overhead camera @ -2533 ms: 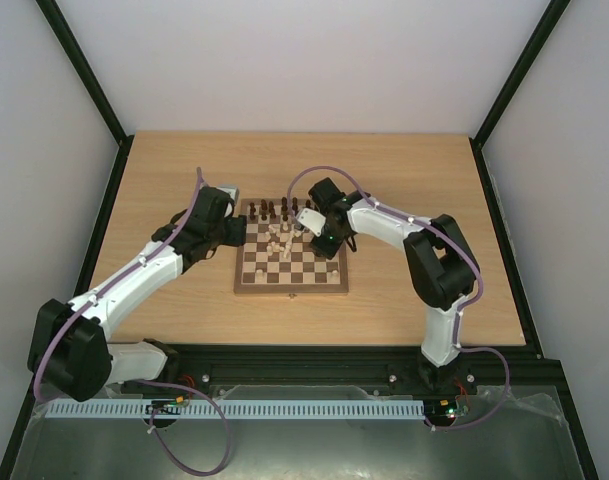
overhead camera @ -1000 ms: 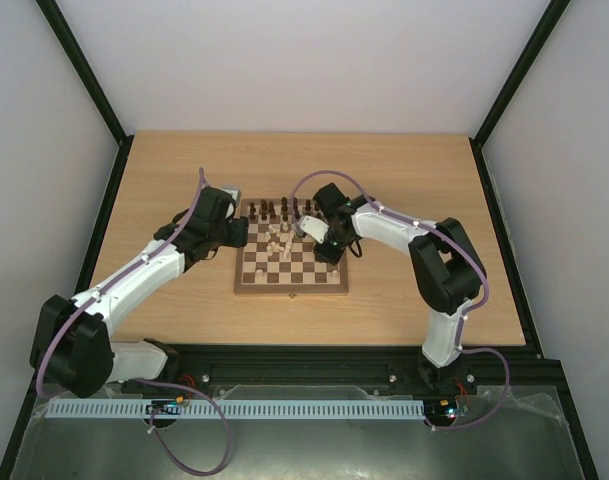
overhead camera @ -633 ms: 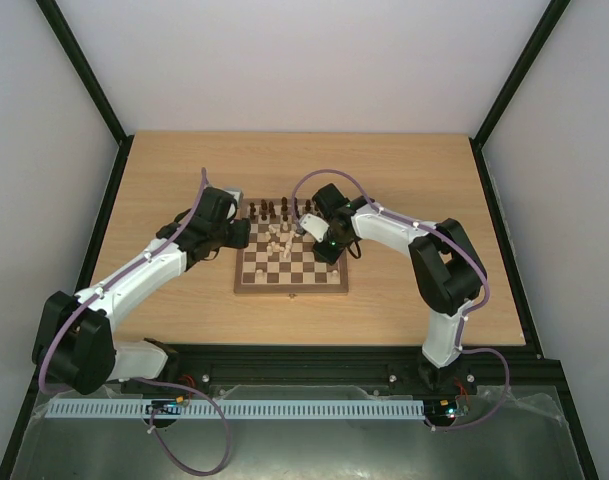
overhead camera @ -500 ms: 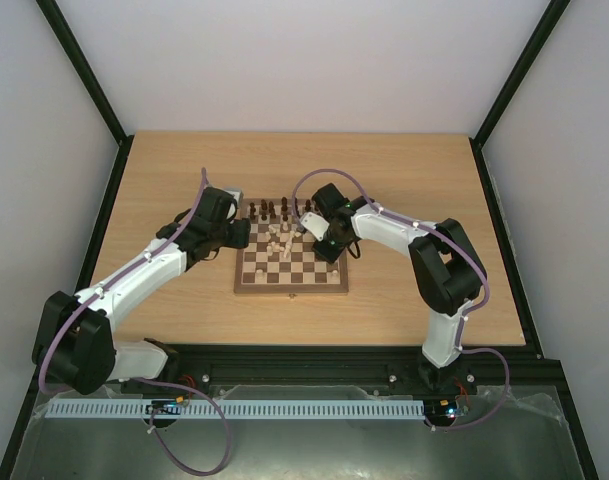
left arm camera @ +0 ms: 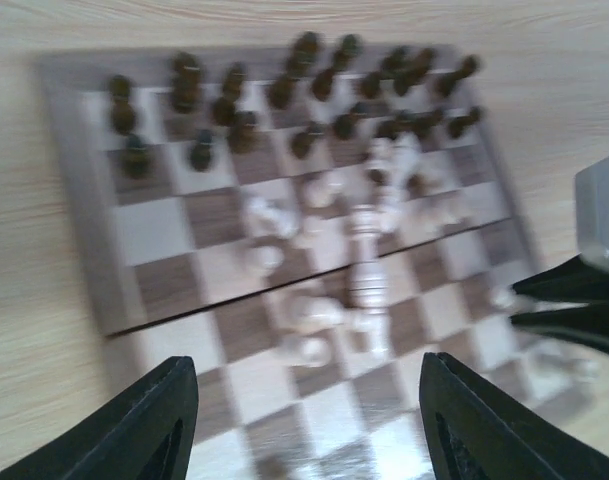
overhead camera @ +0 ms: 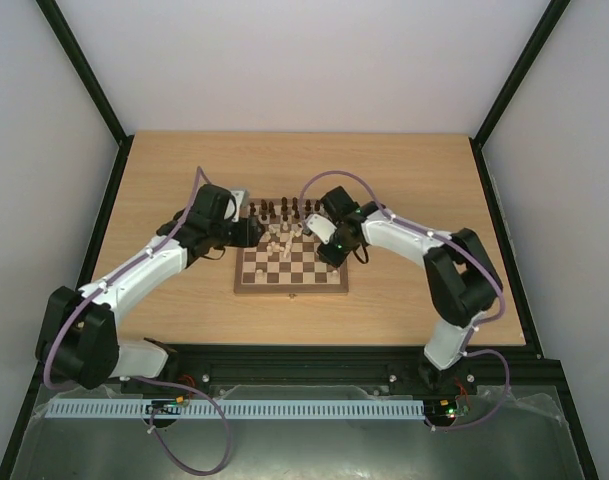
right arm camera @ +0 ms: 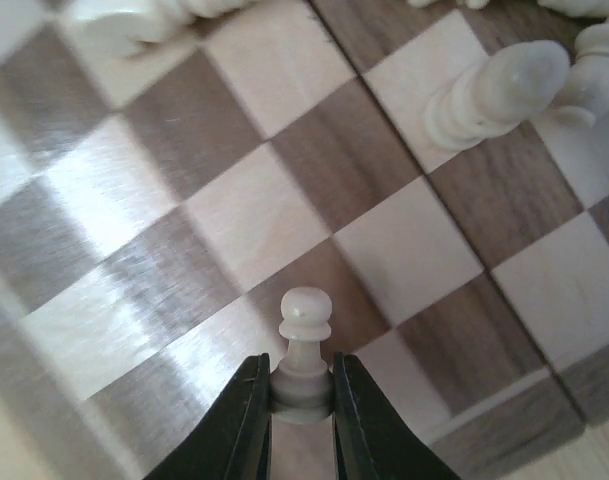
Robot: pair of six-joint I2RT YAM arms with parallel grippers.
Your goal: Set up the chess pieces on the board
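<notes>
The board lies mid-table. Dark chess pieces stand along its far rows, and cream ones lie jumbled near its middle. My right gripper is shut on the base of an upright cream pawn, over a square near the board's corner; in the top view it is at the board's right side. My left gripper is open and empty above the board's left part, looking down on fallen cream pieces and dark rows.
The light wood tabletop surrounds the board, framed by black rails and white walls. In the left wrist view my right arm's black fingers come in from the right edge. Both arms reach over the board's two sides.
My right gripper has shifted a little right and toward the board's near side. My left gripper has edged closer over the board's left edge.
</notes>
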